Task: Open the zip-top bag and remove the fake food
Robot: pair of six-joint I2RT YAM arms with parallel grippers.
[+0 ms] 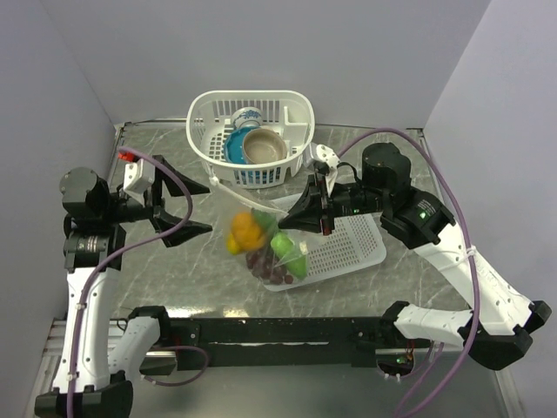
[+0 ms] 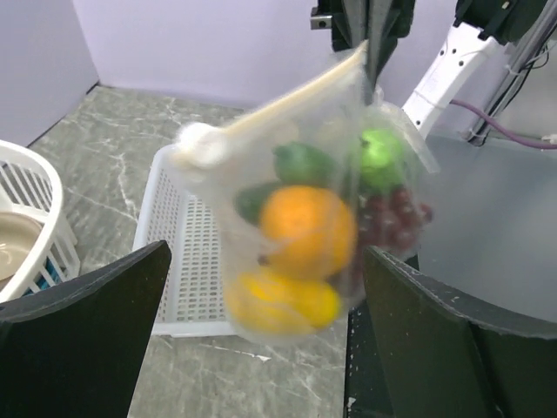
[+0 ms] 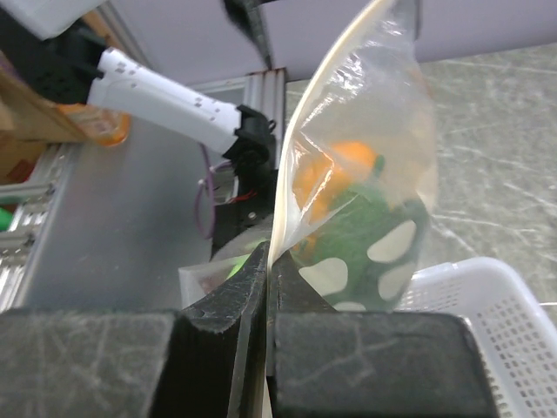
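**Overhead view.** Grey counter point(image 1: 174, 270) with a round mesh basket point(image 1: 300, 109) at upper centre and a flat mesh tray point(image 1: 357, 248) right of centre. The zip-top bag point(image 1: 261, 242) hangs at frame centre over the tray's left edge, with the fake food point(image 1: 244, 233) sagging in its bottom. The right tool point(image 1: 287, 221) meets the bag's upper right corner. The left tool point(image 1: 207, 209) sits to the left of the bag, its jaws wide apart and facing the bag without touching it.

**Left wrist view.** The zip strip point(image 2: 287, 100) slopes from its held end at upper right down to a free end at centre left. That free end lies nearer the left tool, so a second grasp would likely go there. Orange, yellow, green and purple pieces show through the plastic, which is blurred.

**Right wrist view.** This view shows the right tool's fingers point(image 3: 235, 300) pressed together on the strip, seen edge-on. No view shows whether the zip is parted.
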